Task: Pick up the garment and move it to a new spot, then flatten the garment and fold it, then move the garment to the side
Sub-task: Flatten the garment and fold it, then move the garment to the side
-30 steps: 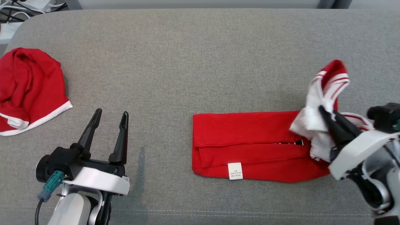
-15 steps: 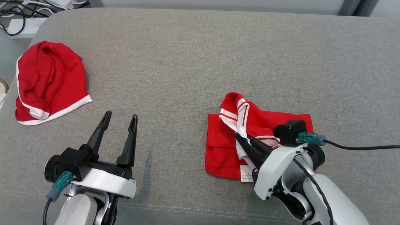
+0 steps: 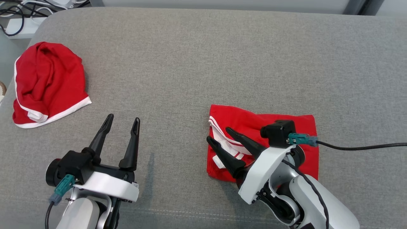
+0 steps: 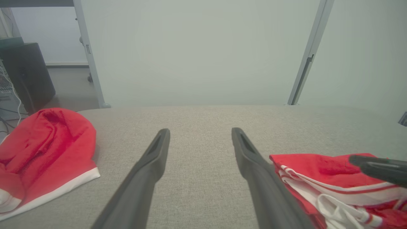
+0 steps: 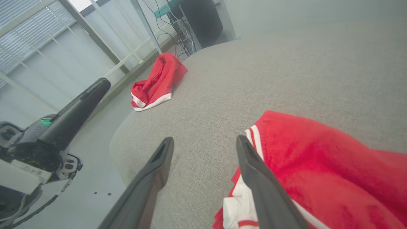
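Red garment (image 3: 248,119) lies folded on the grey table (image 3: 190,63), under the right pincer (image 3: 217,134), which is open and empty, probably because the fold is finished. Well apart, the left pincer (image 3: 124,118) is open too.

Grey cushion (image 3: 190,63), crumpled red cloth (image 3: 47,82), power strip (image 3: 19,28)

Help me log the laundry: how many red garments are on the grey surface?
2. The folded garment lies right of centre, partly beneath the open right gripper; the bunched garment sits near the left edge.
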Motion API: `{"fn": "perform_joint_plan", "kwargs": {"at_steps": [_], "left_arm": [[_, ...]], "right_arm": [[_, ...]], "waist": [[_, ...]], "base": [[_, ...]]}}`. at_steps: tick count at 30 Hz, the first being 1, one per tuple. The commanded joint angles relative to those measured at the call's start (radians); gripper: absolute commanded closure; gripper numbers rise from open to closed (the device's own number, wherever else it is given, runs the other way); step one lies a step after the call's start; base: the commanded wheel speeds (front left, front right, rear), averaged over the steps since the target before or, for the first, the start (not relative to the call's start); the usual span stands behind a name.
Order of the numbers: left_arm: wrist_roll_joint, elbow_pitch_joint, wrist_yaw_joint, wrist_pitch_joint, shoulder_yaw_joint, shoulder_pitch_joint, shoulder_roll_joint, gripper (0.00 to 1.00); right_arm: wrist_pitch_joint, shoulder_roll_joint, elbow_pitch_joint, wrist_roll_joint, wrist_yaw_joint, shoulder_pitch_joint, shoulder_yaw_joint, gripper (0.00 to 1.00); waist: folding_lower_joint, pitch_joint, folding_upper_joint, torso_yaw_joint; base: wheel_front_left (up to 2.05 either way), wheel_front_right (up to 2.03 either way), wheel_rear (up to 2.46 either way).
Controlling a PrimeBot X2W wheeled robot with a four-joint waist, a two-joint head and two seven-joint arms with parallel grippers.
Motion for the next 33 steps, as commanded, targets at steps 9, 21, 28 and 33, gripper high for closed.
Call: {"fn": "perform_joint_plan", "kwargs": {"at_steps": [9,21,28,33], "left_arm": [[-0.008,-0.027,0.016,-0.008,0.047,-0.038,0.031,0.00],[-0.033,-0.029,0.050,-0.006,0.083,0.000,0.043,0.00],[-0.038,-0.041,0.068,-0.007,0.112,0.048,0.059,0.00],[-0.039,-0.051,0.067,-0.006,0.108,0.052,0.064,0.00]], "right_arm": [[-0.229,-0.130,-0.225,-0.101,0.000,0.057,-0.200,0.00],[-0.389,-0.170,-0.147,-0.333,0.000,0.286,-0.512,0.00],[-0.398,-0.126,-0.135,-0.319,0.000,0.361,-0.537,0.00],[-0.398,-0.126,-0.124,-0.299,0.000,0.364,-0.544,0.00]], "waist": [[0.0000,-0.012,0.0000,-0.037],[0.0000,-0.032,0.0000,-0.067],[0.0000,-0.043,0.0000,-0.087],[0.0000,-0.037,0.0000,-0.069]], "base": [[0.00,0.00,0.00],[0.00,0.00,0.00],[0.00,0.00,0.00],[0.00,0.00,0.00]]}}
